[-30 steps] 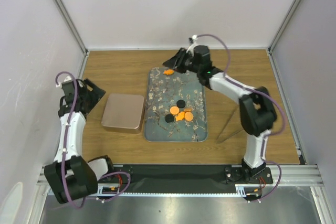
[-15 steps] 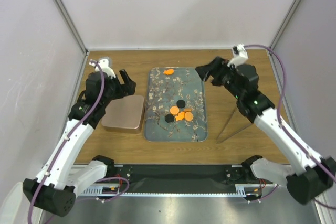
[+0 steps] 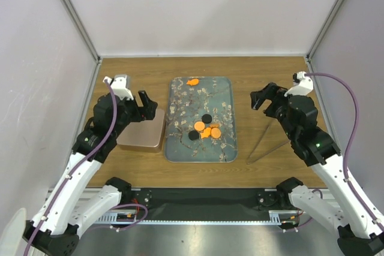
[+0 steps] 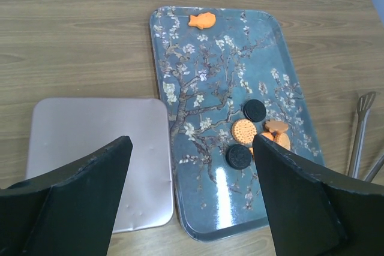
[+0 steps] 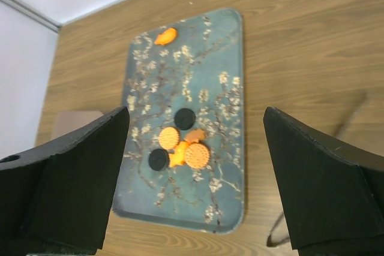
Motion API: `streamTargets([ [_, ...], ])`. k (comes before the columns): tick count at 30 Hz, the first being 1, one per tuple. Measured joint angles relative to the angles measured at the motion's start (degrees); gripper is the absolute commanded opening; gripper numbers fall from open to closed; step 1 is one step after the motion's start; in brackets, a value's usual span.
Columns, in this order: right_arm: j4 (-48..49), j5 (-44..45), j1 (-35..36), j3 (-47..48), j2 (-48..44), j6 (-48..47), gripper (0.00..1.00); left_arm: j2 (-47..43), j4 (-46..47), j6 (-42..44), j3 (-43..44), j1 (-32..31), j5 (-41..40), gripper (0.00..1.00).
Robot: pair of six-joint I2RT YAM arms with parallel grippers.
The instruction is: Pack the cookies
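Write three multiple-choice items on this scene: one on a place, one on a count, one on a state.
1. Where on the grey floral-patterned tray does the irregular orange cookie lie? A near end; B far end; C middle.
2. How many black round cookies lie on the tray? A one; B two; C four.
3. The right pincer is: A open and empty; B shut on a cookie; C shut and empty.
Answers: 1 B, it lies alone by the far rim. 2 B, two dark discs sit beside the round orange cookies. 3 A, its fingers stand wide apart with nothing between them.
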Motion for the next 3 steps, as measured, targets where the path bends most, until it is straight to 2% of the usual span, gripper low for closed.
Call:
streamTargets([
  [3, -1.7, 1.0, 0.0, 0.0, 0.3, -0.5, 1.00, -0.5, 0.0, 0.1, -0.8, -0.2, -0.2, 0.88],
])
